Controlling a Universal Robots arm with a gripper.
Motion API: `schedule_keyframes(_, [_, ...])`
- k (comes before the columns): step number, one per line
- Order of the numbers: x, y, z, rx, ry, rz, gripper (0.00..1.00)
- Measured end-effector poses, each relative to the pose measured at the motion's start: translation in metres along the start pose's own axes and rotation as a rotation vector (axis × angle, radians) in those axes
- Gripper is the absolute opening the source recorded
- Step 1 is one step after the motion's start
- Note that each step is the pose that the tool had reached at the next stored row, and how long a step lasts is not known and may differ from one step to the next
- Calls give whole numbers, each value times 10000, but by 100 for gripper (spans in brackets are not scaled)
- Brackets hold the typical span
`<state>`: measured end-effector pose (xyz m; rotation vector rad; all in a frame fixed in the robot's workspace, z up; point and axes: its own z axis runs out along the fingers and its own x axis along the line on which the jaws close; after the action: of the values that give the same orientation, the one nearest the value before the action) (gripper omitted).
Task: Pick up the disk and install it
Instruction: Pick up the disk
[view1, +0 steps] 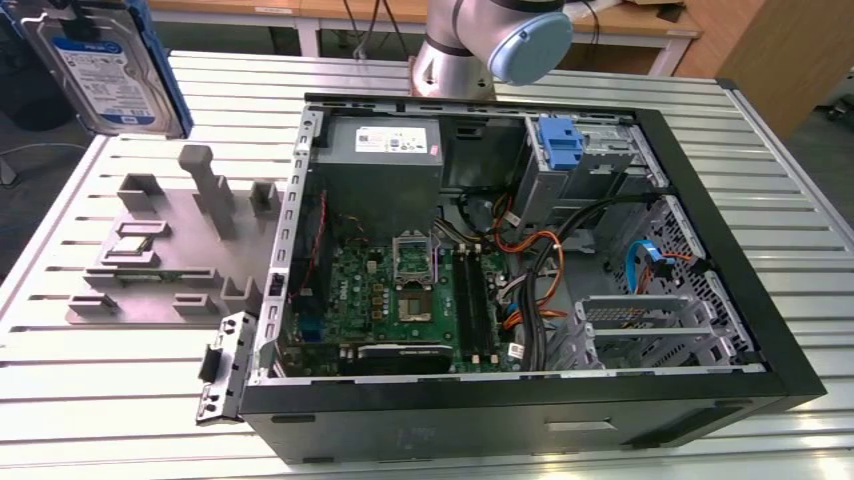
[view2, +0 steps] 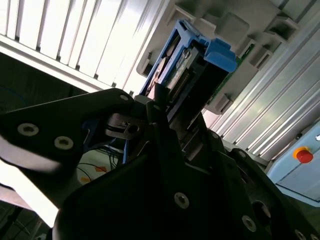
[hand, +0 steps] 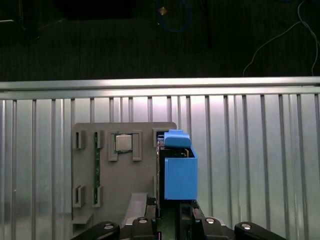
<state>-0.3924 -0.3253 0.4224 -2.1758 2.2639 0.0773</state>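
One disk (view1: 104, 62), up in the air at the exterior view's top left, above the grey rack (view1: 147, 190) and well apart from the open case (view1: 534, 415). In the first wrist view the gripper (hand: 170, 212) is pinched nearly closed on the disk's near end, and the blue carrier (hand: 179, 172) sticks out past it. My guess on handling: stiff, fairly dense metal with smooth, slippery faces, and it hates knocks. The plastic carrier probably flexes, so I'd squeeze the metal body, not the rails.
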Motion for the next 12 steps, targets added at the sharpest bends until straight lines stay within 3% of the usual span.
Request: schedule_keyframes(12, [-8,9,-240,0,1,0,35])
